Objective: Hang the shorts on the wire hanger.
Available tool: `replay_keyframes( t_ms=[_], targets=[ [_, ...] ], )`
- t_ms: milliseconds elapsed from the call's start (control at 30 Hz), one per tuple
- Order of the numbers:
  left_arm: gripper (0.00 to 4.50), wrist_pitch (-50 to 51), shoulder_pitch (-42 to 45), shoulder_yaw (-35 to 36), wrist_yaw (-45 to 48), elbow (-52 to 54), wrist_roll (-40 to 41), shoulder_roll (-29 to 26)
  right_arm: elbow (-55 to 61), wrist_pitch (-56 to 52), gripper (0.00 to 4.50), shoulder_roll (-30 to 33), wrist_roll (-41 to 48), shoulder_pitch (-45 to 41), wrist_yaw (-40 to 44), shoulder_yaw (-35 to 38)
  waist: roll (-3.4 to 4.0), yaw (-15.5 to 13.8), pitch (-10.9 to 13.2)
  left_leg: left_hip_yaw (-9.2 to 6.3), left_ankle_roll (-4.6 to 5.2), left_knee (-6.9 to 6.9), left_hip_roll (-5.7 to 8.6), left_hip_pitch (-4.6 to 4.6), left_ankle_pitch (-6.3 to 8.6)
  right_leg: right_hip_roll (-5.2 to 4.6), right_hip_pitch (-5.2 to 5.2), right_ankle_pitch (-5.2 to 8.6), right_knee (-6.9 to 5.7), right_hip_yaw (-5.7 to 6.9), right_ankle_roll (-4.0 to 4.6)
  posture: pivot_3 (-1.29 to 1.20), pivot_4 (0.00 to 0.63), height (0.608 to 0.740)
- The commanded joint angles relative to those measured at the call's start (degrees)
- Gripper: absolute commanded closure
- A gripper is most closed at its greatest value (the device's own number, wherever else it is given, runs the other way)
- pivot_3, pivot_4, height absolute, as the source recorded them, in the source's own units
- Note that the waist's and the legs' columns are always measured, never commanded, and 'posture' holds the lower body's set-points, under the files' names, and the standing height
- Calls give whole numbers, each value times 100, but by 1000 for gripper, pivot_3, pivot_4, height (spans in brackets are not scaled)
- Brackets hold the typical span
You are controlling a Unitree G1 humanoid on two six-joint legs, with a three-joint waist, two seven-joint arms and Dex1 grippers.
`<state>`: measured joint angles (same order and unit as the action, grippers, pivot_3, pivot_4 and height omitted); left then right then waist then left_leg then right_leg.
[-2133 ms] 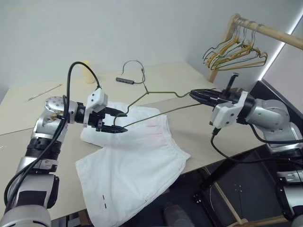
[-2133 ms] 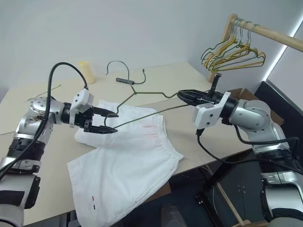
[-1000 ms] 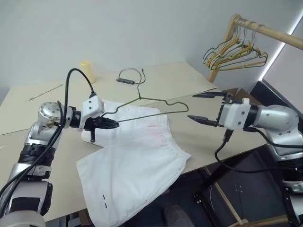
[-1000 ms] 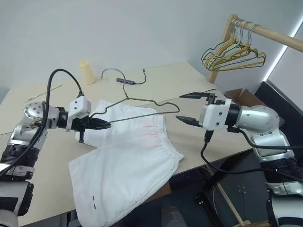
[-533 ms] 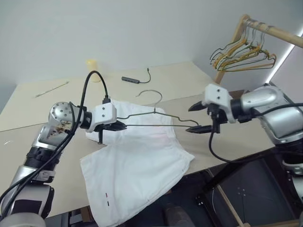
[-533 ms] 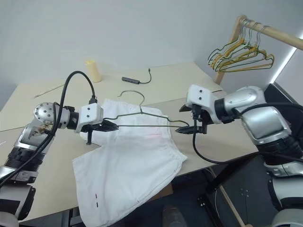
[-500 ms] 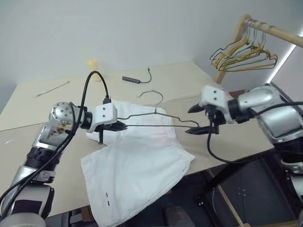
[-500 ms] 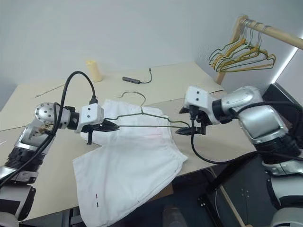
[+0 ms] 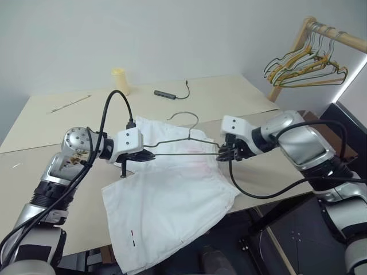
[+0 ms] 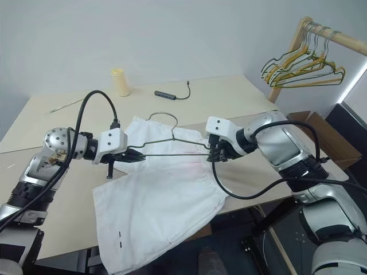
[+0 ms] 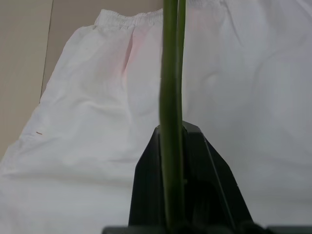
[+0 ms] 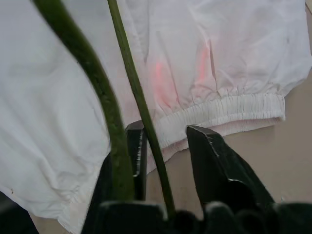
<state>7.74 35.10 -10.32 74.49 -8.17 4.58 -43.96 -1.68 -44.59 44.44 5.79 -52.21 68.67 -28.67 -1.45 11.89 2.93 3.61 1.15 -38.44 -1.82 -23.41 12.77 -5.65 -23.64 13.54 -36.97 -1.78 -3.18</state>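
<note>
Now the right gripper (image 9: 223, 153) has come down and in to the far end of the wire hanger (image 9: 182, 144), where a second ago it hung wide open and right beside it. Its fingers have drawn in around the wire, but the right wrist view shows a gap beside the thin wire, so I cannot tell if they pinch it yet. The left gripper (image 9: 147, 155) is closed tight on the other end.

The hanger floats level just above the shorts (image 9: 172, 200), which lie flat on the table (image 9: 218, 97) with one leg hanging over the front edge.

To do this step well, I think the right fingers should finish closing before either arm pulls, so the wire does not slip or twist.

The right wrist view shows the waistband (image 12: 229, 109) and pink marks up close. The eye views show both arms and the hook (image 9: 184, 117).
</note>
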Motion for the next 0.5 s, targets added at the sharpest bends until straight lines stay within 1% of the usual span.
replay_keyframes(
  t_ms=[33,67,100,133,233,333,367,400,433,500],
  targets=[
    [4500,-27,80,60,-20,190,62,-32,141,78,4084,15,-38,-146,89,165,0,0,0,0,0,0,0,0,0,0,0,0,-1,0,0,-187,0,740],
    [4500,-37,86,55,-22,182,59,-32,164,94,4375,17,-35,-131,116,186,0,0,0,0,0,-1,0,0,0,0,0,0,-1,0,0,-188,0,740],
    [4500,-51,90,48,17,177,79,-45,199,128,4475,29,-28,-106,159,206,0,5,0,-1,0,-1,0,0,0,1,0,0,-2,0,0,-190,0,740],
    [4500,-74,85,51,75,179,127,-57,241,144,4475,46,-10,-77,207,230,0,8,0,-1,0,-1,-1,1,0,1,0,0,-2,0,0,-190,0,740],
    [3711,-121,66,100,323,162,335,-78,483,299,4500,162,67,93,344,330,0,3,0,-1,0,-2,-1,1,0,1,1,0,-1,1,0,-193,0,740],
    [2779,-286,97,261,591,-1,665,-23,731,305,4500,336,183,355,448,484,0,-9,0,-1,0,-2,-1,-2,0,1,0,0,0,2,0,-197,0,740],
    [2395,-359,136,326,523,-154,679,1,851,239,4500,439,278,505,472,600,0,-7,0,-2,0,-4,-2,-3,0,1,0,0,0,4,0,-201,0,740],
    [2167,-403,159,365,458,-254,672,10,939,184,4500,507,347,606,479,679,0,-18,0,-2,1,-7,-1,-4,1,1,0,0,-1,3,0,-203,0,740],
    [1785,-451,190,400,414,-390,650,2,1025,111,4500,582,432,728,483,789,0,-13,0,-4,3,-12,-1,-5,2,1,3,0,0,6,0,-203,0,740],
    [1103,-520,289,597,196,-895,608,-36,1243,-252,4500,868,751,1179,493,1215,-1,-22,-1,-4,6,-22,-5,-5,5,3,5,0,-2,8,0,-205,0,740]
  ],
)
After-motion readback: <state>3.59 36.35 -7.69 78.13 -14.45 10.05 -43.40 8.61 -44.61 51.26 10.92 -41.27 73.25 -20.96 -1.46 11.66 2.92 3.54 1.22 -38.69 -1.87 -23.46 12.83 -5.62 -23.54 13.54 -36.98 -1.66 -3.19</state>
